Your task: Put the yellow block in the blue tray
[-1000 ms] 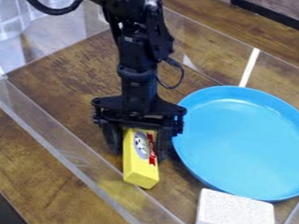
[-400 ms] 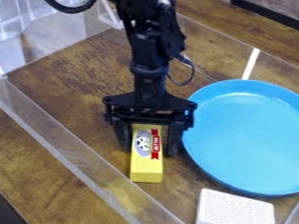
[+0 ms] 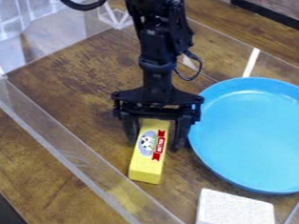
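Jaws spread wide and empty, the black robot gripper (image 3: 156, 121) hangs over the flat yellow rectangular block (image 3: 150, 153) lying on the wooden table (image 3: 64, 90) — just beside the round blue plastic tray (image 3: 259, 130); it should centre across the block's narrow sides before closing.

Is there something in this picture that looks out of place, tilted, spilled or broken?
Nothing stands out. The yellow block lies flat on the wooden table, beside the empty blue tray. The open gripper points down over the block's far end. The white block looks intact.

black arm (image 3: 156, 47) points down, jaws spread wide.
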Motion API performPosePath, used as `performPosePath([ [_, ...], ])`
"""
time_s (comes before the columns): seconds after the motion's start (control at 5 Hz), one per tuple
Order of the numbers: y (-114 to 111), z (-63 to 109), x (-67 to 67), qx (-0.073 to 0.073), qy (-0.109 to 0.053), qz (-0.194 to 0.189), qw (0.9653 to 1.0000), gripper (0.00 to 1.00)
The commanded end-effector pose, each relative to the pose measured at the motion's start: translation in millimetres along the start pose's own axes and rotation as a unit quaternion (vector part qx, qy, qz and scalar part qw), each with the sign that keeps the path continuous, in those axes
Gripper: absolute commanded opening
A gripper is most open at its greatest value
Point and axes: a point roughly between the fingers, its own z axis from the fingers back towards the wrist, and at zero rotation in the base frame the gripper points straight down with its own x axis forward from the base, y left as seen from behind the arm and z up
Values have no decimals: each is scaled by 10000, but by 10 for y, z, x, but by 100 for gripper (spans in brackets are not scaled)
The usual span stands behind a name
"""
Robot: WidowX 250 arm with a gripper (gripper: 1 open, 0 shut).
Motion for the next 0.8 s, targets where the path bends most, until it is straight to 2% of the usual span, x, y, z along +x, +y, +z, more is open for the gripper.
performPosePath([
  [0.0,-69,63,88,-90,-110,-34,9999,0],
  [0.2,-23,105,104,-87,-179,198,9996,0],
  [0.6,-40,259,-36,-92,-283,359,9989,0],
])
